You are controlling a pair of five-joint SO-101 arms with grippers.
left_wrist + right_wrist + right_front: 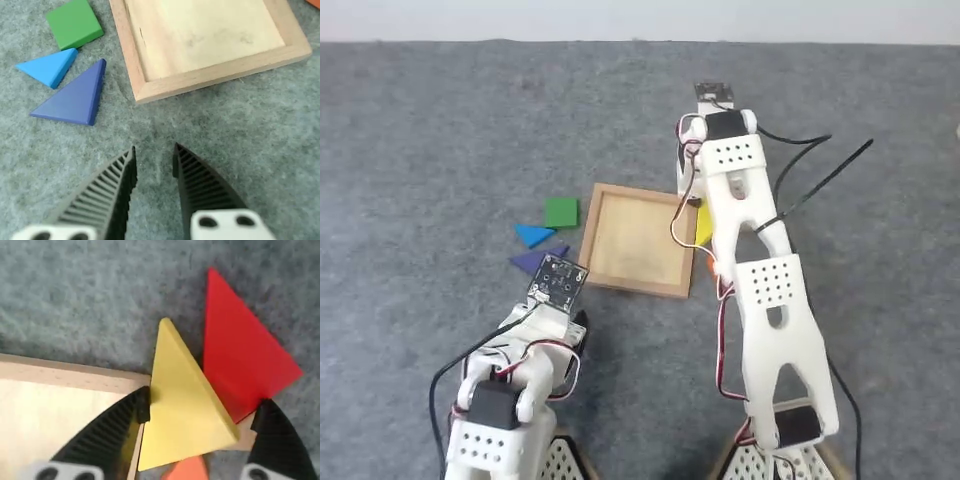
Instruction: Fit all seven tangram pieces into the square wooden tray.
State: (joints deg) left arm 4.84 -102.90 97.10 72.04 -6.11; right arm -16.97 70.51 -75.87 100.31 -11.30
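- Three pieces left of tray [590,235] in high view: green square [561,212], light blue triangle [532,235], dark blue triangle [533,261]; yellow triangle [703,226] at tray's right edge.
- Left wrist view: left gripper [155,150] slightly open, holding nothing, over carpet [250,140] just off tray corner.
- Right wrist view: right gripper [202,410] spread wide astride yellow triangle, not clearly pinching; triangle lying across tray rim, touching red triangle [240,365]; orange piece [187,470] beside.

Six coloured tangram pieces [74,22], one tray [592,230], two arms [775,300].
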